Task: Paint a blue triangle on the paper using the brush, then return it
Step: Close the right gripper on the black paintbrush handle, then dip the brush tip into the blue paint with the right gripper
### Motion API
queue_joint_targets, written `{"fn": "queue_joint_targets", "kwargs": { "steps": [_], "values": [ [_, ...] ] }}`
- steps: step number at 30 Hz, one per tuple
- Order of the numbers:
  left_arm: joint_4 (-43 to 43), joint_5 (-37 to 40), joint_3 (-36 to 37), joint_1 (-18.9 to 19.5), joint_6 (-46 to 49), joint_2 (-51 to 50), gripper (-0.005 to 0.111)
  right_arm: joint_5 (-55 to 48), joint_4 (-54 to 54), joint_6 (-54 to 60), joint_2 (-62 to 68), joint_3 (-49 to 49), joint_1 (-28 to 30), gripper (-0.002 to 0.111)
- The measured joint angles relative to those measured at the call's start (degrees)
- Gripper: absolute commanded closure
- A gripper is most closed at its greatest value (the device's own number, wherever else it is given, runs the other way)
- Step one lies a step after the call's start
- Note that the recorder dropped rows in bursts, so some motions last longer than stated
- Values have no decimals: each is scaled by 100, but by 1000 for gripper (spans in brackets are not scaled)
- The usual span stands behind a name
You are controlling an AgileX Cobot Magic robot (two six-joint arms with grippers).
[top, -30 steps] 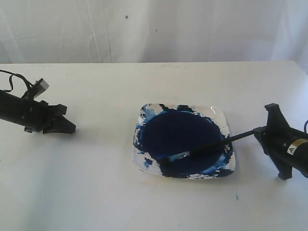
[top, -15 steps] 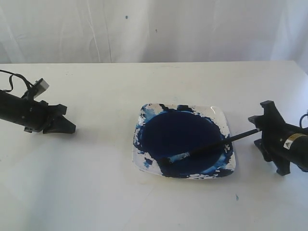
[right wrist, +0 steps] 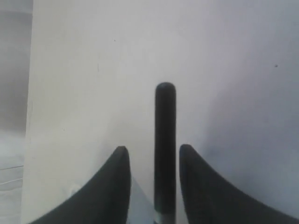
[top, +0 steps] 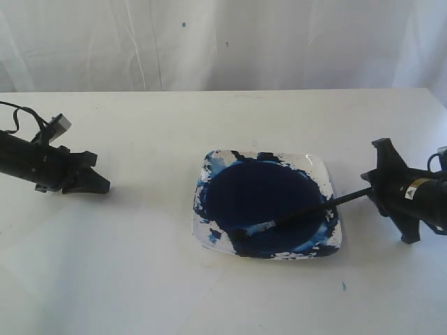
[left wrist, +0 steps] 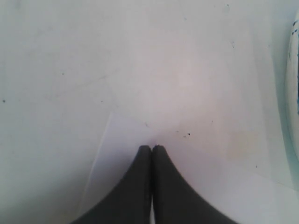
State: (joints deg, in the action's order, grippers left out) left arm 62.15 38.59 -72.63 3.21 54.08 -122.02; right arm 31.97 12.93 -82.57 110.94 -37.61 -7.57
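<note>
The brush (top: 300,215) lies with its bristle tip in the navy paint pool (top: 262,195) of the white dish (top: 318,166). Its black handle (right wrist: 165,140) slants out over the dish's right rim. My right gripper (top: 370,187) is open around the handle's end, and the right wrist view shows a gap on each side between handle and fingers (right wrist: 154,147). My left gripper (top: 103,185) is shut on nothing and rests low at the far left, over a corner of the paper (left wrist: 117,158), tips together (left wrist: 152,147). No blue triangle shows anywhere.
The dish's rim (left wrist: 293,93) shows at one side of the left wrist view. A small blue paint speck (top: 343,285) marks the white table (top: 140,279) in front of the dish. A white curtain (top: 223,42) hangs behind the table.
My right gripper has lowered and levelled out at the handle's end, shifting slightly back in the exterior view. The brush, dish and left arm have not moved.
</note>
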Motion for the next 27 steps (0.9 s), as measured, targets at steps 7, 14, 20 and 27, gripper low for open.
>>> {"fn": "queue_joint_targets", "kwargs": {
  "steps": [7, 14, 20, 27],
  "values": [
    [0, 0, 0, 0, 0, 0, 107, 330, 104, -213, 192, -48, 0, 98],
    [0, 0, 0, 0, 0, 0, 107, 428, 126, -236, 207, -59, 0, 107],
    [0, 0, 0, 0, 0, 0, 107, 482, 126, -236, 207, -59, 0, 108],
    [0, 0, 0, 0, 0, 0, 107, 1419, 113, -49, 360, -35, 0, 108]
  ]
}}
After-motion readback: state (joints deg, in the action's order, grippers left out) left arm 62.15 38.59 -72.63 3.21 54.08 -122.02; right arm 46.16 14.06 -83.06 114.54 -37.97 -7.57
